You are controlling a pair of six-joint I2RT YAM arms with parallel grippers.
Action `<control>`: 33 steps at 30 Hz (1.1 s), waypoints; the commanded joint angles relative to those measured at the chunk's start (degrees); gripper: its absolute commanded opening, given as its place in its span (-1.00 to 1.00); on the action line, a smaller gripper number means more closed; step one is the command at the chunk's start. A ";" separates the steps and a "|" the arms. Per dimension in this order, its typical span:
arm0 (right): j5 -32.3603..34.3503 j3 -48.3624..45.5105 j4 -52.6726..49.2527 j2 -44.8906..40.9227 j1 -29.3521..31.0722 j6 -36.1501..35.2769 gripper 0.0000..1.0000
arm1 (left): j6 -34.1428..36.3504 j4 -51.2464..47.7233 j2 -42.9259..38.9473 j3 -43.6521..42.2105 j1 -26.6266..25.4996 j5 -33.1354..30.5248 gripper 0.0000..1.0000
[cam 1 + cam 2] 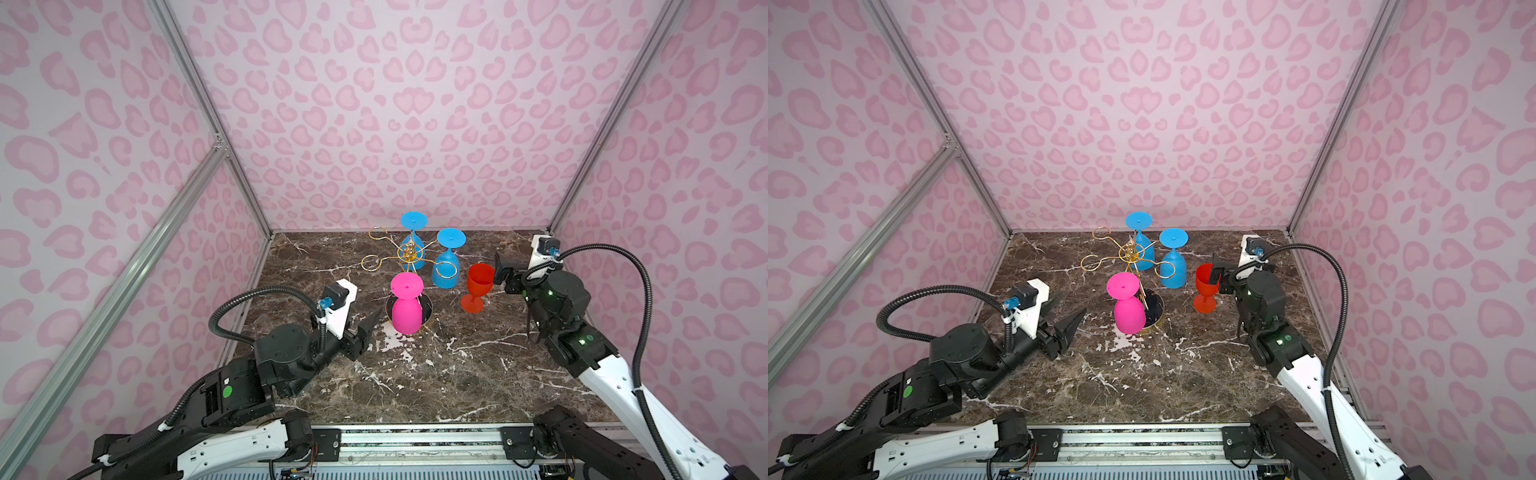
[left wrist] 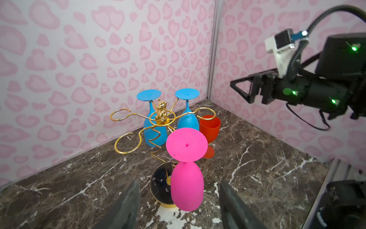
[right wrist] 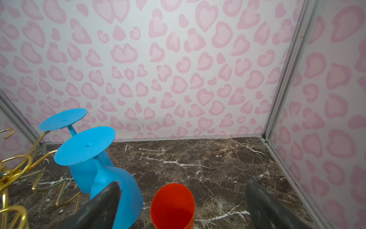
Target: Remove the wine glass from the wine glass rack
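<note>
One pink wine glass (image 1: 1128, 313) hangs bowl-down, stem vertical, from the near loop of the wine glass rack (image 1: 1128, 252), just ahead of the left gripper (image 1: 1068, 311), jaws apart, the closer arm.

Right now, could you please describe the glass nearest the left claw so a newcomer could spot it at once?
On the marble table stands a gold rack. A glass hangs upside down from its front arm. It is the only pink one: the other hanging glasses are blue, and the red glass stands upright.
</note>
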 commanded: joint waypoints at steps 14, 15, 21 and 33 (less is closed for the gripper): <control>-36.19 10.07 -12.18 1.04 0.82 33.96 0.61 | -25.68 -1.95 0.13 -1.52 5.24 -5.07 0.44; -37.44 10.39 -11.13 1.82 1.53 36.20 0.57 | -26.70 -1.94 0.17 -2.05 5.59 -5.41 0.45; -37.90 12.30 -9.46 5.93 8.28 42.70 0.43 | -31.23 -2.02 0.85 -3.71 10.62 0.68 0.50; -36.02 10.01 -1.88 11.20 16.72 48.47 0.16 | -32.15 -2.47 4.99 -2.67 21.01 14.77 0.58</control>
